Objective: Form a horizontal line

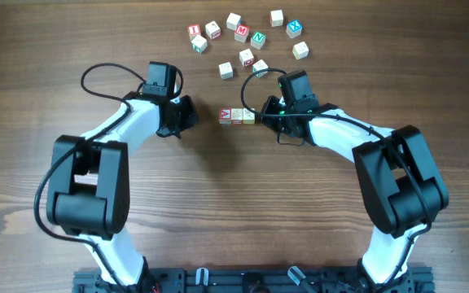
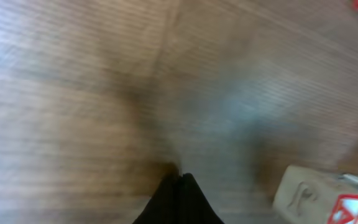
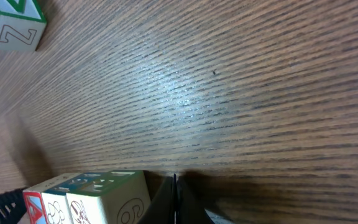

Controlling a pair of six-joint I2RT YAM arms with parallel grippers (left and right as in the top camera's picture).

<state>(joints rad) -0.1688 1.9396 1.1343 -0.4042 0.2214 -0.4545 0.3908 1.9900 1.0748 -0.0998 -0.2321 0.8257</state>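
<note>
The horizontal line (image 1: 237,115) is a short row of three pale letter cubes touching side by side, with the red-letter cube at its left end. My right gripper (image 1: 261,111) is shut and empty, its tip down by the row's right end. In the right wrist view the shut fingertips (image 3: 174,182) sit just right of the row's end cube (image 3: 107,198). My left gripper (image 1: 191,114) is shut and empty, a short way left of the row. The left wrist view is blurred: the shut gripper (image 2: 180,178) is over bare wood, and the row's end cube (image 2: 306,194) lies at the lower right.
A loose cluster of similar letter cubes (image 1: 246,37) lies scattered behind the row, the nearest ones (image 1: 260,67) just behind my right gripper. One green-topped cube (image 3: 12,25) shows at the top left of the right wrist view. Cables loop over both arms.
</note>
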